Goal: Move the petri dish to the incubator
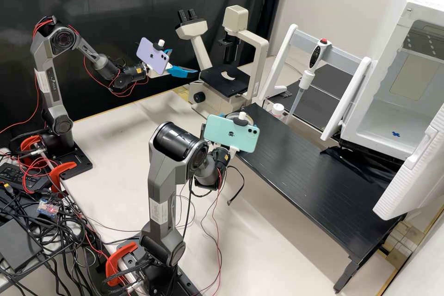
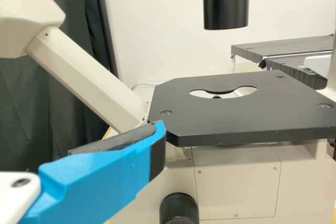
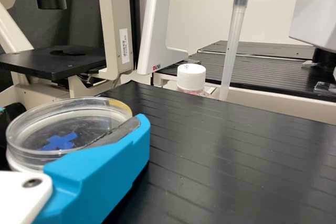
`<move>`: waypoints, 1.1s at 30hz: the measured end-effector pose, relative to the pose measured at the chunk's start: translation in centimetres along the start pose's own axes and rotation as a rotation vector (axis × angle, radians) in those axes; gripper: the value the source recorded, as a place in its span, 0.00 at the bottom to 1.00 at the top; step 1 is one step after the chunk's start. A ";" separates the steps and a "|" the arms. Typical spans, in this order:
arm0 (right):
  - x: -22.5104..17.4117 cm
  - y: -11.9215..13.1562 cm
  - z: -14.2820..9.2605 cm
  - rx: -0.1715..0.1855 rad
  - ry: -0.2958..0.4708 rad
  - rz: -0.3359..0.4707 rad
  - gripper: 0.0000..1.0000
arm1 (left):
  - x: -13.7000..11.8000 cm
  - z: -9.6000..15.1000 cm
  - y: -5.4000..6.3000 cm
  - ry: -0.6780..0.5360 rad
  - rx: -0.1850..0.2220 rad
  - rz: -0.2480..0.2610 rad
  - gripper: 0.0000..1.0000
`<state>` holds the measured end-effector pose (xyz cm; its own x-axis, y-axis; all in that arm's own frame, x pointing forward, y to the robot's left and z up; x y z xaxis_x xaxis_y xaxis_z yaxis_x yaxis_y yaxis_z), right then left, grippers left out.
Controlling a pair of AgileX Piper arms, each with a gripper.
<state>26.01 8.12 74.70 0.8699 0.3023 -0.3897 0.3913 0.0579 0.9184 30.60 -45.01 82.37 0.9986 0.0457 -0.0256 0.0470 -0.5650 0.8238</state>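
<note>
Between the blue fingers [image 3: 105,163] of our right gripper [image 3: 76,121] sits the dish [image 3: 68,119], level and with its clear rim uppermost. We have those fingers parted by the dish's width and closed on it, one along its side, the other mostly behind it. A blue cross [image 3: 59,141] shows in or under the dish; we cannot tell which. Dish and gripper are at the left end of the black shelf [image 1: 300,175]; whether the base touches the shelf, we cannot tell.

Further out, taking the clock in the high view from our right gripper, the white-capped bottle [image 1: 277,110] is close by at 3 o'clock, and the pipette [image 1: 306,78] hangs on its stand [image 1: 338,51] at 2. The microscope [image 1: 225,81] stands towards 12. Our left gripper [image 1: 184,61] is at 10 to 11, beside the microscope, its fingers well spread with nothing in them.

The incubator [image 1: 384,120] is well apart at 3 o'clock, its door [image 1: 414,171] open and a blue mark [image 1: 396,134] on its floor, which we take for the target. So we judge the grasp done and the longer part left: carry the dish across, clear of pipette and door, lower it inside, let go and back out
</note>
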 end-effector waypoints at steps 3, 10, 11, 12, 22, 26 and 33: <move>0.0 0.0 0.0 0.001 -0.002 -0.002 0.00 | 0.0 0.0 0.0 0.000 0.000 0.000 1.00; 0.0 -0.1 0.1 0.001 -0.002 -0.002 0.00 | 0.0 0.0 0.0 0.000 0.000 0.000 1.00; 0.0 -0.1 0.1 0.001 -0.002 -0.002 0.00 | 0.0 0.0 0.0 0.000 0.000 0.000 1.00; 0.0 -0.1 0.1 0.001 -0.002 -0.002 0.00 | 0.0 0.0 0.0 0.000 0.000 0.000 1.00; 0.0 -0.1 0.1 -0.003 -0.002 -0.002 0.00 | 0.0 0.0 0.0 0.000 0.000 0.000 1.00; -0.3 0.8 0.1 -0.008 -0.005 0.032 0.00 | 0.0 0.0 0.0 0.000 0.000 0.000 1.00; -2.1 4.2 1.2 -0.019 -0.083 0.151 0.00 | 0.0 0.0 0.0 0.000 0.000 0.000 1.00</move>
<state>26.18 6.55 79.26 0.9406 0.2289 -0.2507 0.2492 0.0359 0.9678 30.60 -45.01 82.37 0.9986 0.0457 -0.0256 0.0470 -0.5650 0.8238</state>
